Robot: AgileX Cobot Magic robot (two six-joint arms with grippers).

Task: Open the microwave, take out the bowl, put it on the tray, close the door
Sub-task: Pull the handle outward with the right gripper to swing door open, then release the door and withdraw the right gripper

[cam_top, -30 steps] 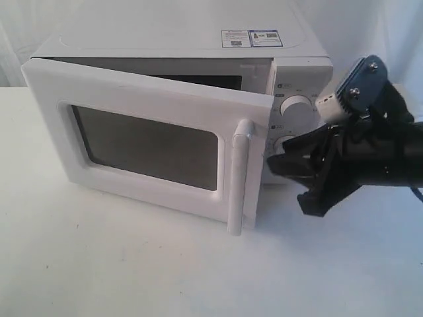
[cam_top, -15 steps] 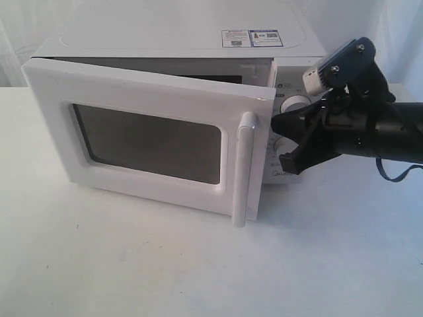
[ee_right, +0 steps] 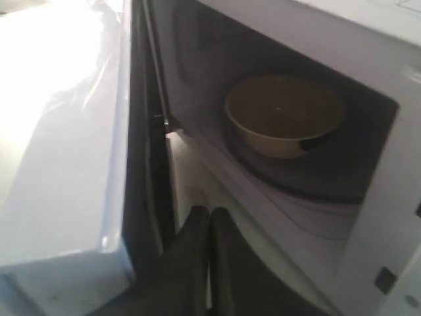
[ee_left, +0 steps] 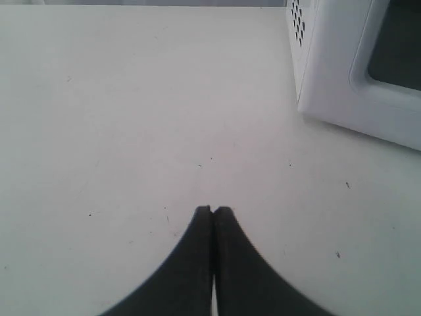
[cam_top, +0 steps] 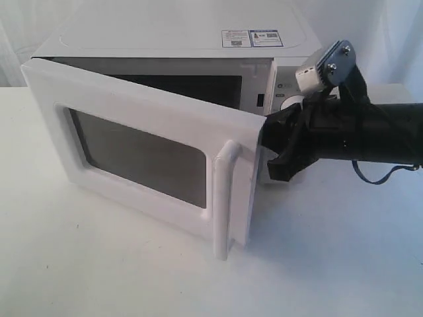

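We see the microwave (cam_top: 178, 39) on the white tabletop (cam_top: 132, 277) with its door (cam_top: 139, 96) swung partway out, hinged at the side away from the knobs. The handle (cam_top: 221, 198) stands at the door's free edge. The bowl (ee_right: 283, 115) sits upright inside the microwave, on the round plate (ee_right: 329, 187) of the cavity floor, well back from the opening.

Our right claw (cam_top: 272, 148) has its fingers pressed together and holds nothing. It sits in the gap between the door's free edge and the microwave's front, just before the knob (cam_top: 291, 102) panel, with its tips pointing into the opening. We cannot tell whether it touches the inner face of the door.

Our left claw (ee_left: 212, 212) is also pressed together and holds nothing. It hangs over bare tabletop, near the microwave's hinge-side corner but apart from it.

Two stickers (cam_top: 251, 37) lie on top of the microwave.
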